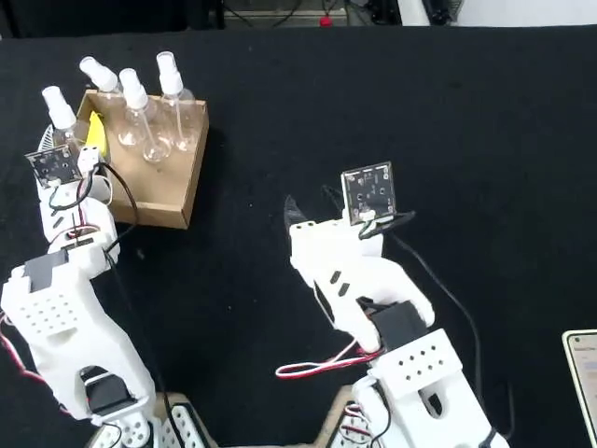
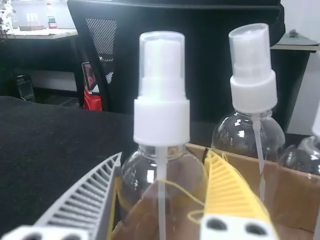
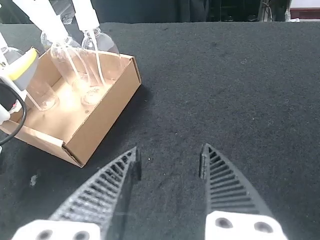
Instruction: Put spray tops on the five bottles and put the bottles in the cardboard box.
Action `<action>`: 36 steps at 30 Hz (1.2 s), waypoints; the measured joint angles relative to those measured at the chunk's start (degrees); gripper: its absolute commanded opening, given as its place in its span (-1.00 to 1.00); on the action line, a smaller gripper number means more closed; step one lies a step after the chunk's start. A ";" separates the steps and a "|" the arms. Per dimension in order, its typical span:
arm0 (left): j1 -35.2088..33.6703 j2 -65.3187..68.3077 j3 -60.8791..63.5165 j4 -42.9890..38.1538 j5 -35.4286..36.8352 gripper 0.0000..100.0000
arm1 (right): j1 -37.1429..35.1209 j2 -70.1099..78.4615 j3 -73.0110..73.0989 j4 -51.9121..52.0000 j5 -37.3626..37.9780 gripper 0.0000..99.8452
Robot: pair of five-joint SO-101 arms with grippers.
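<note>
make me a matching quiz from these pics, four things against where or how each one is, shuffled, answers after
Things:
1 left gripper
2 right gripper
3 cardboard box
4 spray tops

States:
a white
b open over the bare black table
c holding several bottles
d closed on a bottle

Pairs: 1-d, 2-b, 3-c, 4-a

left arm (image 1: 65, 308): extended forward on the left side. left gripper (image 2: 164, 154): clamped on a bottle (image 2: 161, 120), one grey finger, one yellow. right arm (image 1: 373, 289): centre, angled forward-left. right gripper (image 3: 170, 155): fingers spread apart.
</note>
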State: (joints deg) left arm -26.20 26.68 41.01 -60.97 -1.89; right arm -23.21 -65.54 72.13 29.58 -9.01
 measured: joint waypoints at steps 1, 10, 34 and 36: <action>0.00 0.00 0.00 0.00 0.00 -0.66 | 0.00 0.00 0.00 0.00 0.00 -0.62; 0.00 0.00 0.00 0.00 0.00 -0.50 | 0.00 0.00 0.00 0.00 0.00 -0.62; -0.79 0.09 1.85 0.35 -0.18 -0.30 | 0.00 0.00 0.00 0.00 0.00 -0.62; -0.79 0.09 1.85 0.35 -0.18 -0.29 | 0.00 0.00 0.00 0.00 0.00 -0.62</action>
State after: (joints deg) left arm -26.99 26.77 42.86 -60.62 -2.07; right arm -23.21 -65.54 72.13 29.58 -9.01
